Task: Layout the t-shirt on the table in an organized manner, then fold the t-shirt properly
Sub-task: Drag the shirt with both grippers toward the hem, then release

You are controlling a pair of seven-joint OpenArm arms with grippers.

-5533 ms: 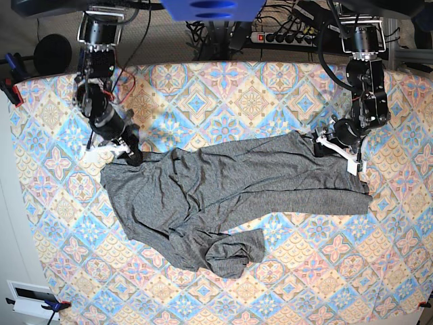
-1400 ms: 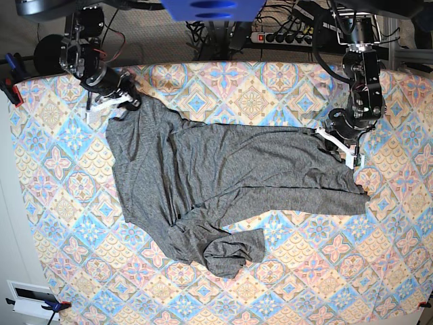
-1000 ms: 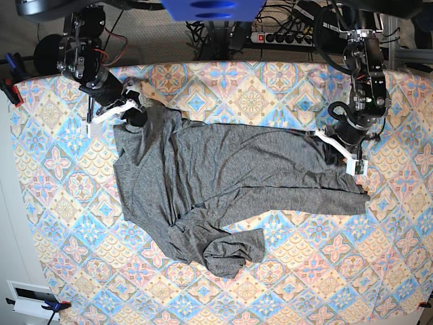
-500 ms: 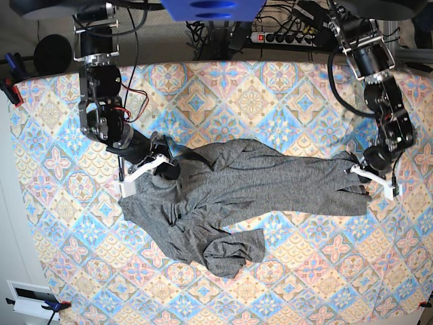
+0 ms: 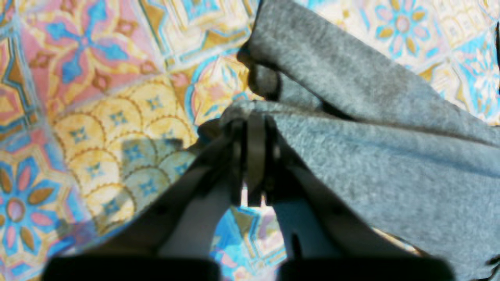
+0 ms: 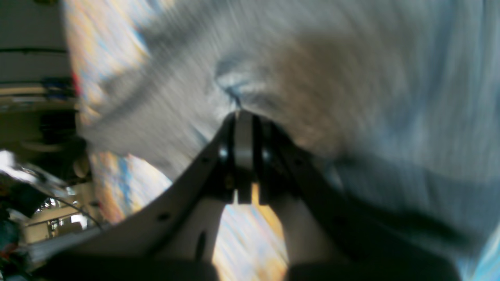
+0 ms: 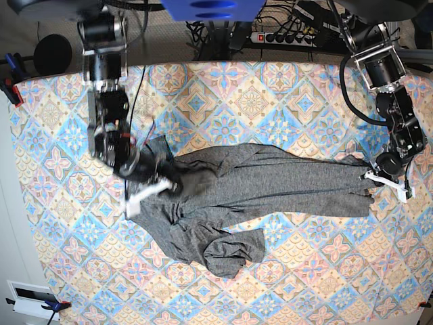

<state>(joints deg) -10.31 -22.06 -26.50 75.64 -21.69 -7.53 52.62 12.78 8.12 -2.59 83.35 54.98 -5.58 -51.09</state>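
The dark-grey t-shirt (image 7: 270, 183) lies stretched in a narrow, wrinkled band across the middle of the table (image 7: 284, 88), with a bunched lump (image 7: 226, 254) near the front. My right gripper (image 7: 169, 184), on the base view's left, is shut on the t-shirt's left end, which is folded over the body. Its wrist view is blurred, with the right gripper (image 6: 242, 117) pinching grey t-shirt cloth (image 6: 351, 78). My left gripper (image 7: 372, 177) is shut on the t-shirt's right end. In its wrist view the left gripper (image 5: 256, 117) clamps a hem of the t-shirt (image 5: 371, 164) just above the table (image 5: 78, 78).
A power strip and cables (image 7: 284, 37) lie beyond the far table edge. Red and blue clamps (image 7: 10, 91) grip the left edge. A white box (image 7: 30, 298) sits off the near-left corner.
My right gripper has swung from the far-left corner towards the middle, dragging the t-shirt's left end over itself. My left gripper has moved nearer and rightward, pulling its end taut.
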